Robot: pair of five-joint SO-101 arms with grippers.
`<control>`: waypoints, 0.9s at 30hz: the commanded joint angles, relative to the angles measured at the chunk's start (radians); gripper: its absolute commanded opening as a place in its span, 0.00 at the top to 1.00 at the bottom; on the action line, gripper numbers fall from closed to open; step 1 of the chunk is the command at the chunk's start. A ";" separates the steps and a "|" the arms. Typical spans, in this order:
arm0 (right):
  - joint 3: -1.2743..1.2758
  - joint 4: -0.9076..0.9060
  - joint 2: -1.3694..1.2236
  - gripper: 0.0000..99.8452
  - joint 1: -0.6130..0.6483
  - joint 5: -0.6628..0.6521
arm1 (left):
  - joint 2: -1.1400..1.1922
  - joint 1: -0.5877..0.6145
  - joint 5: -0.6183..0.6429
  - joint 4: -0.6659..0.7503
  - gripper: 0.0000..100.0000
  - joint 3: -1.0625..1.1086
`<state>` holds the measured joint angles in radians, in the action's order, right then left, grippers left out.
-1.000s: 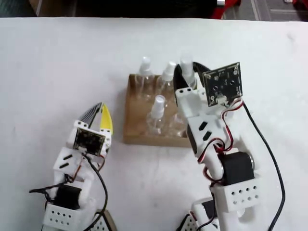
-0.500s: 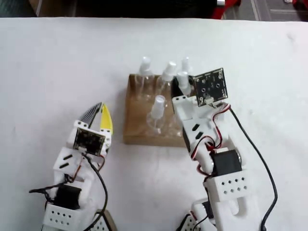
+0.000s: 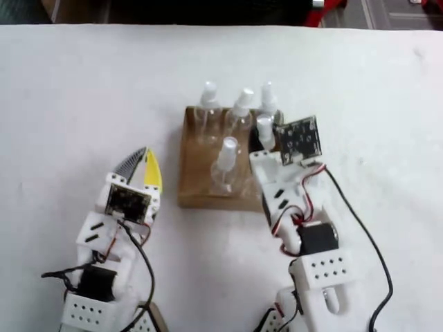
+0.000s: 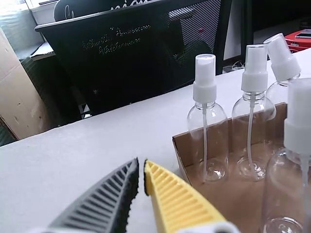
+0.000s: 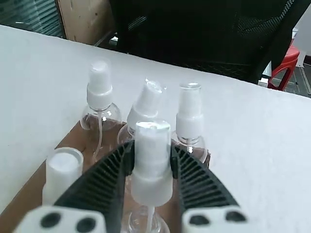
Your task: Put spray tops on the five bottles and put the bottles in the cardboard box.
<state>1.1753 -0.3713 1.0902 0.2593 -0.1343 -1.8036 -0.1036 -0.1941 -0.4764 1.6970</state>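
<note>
Pinching spray top (image 5: 152,133) in right gripper (image 5: 151,153), over cardboard box (image 3: 190,190) | left gripper (image 3: 145,155) pressed together, beside box

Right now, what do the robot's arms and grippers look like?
The left arm and right arm are white plastic with black motors and rows of round holes. The left gripper has one grey and one yellow ribbed, pointed finger. The right gripper is black and ribbed. Red and black cables loop along them.
</note>
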 commanded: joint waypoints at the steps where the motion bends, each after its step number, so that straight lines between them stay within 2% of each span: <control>1: 0.051 0.025 0.120 0.98 -0.004 0.011 | -0.016 -0.010 -0.008 -0.003 0.98 -0.003; 12: 0.324 0.031 0.536 0.98 -0.005 0.008 | -0.016 -0.012 -0.008 -0.003 0.98 -0.003; 19: 0.419 0.104 0.573 0.98 -0.005 0.008 | -0.016 -0.012 -0.008 -0.003 0.98 -0.003; 27: 0.423 0.104 0.573 0.98 0.025 0.000 | -0.016 -0.012 -0.008 -0.003 0.98 -0.003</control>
<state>1.6065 -0.2900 1.6563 0.2639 -0.1343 -1.8036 -0.1036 -0.1941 -0.4764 1.6970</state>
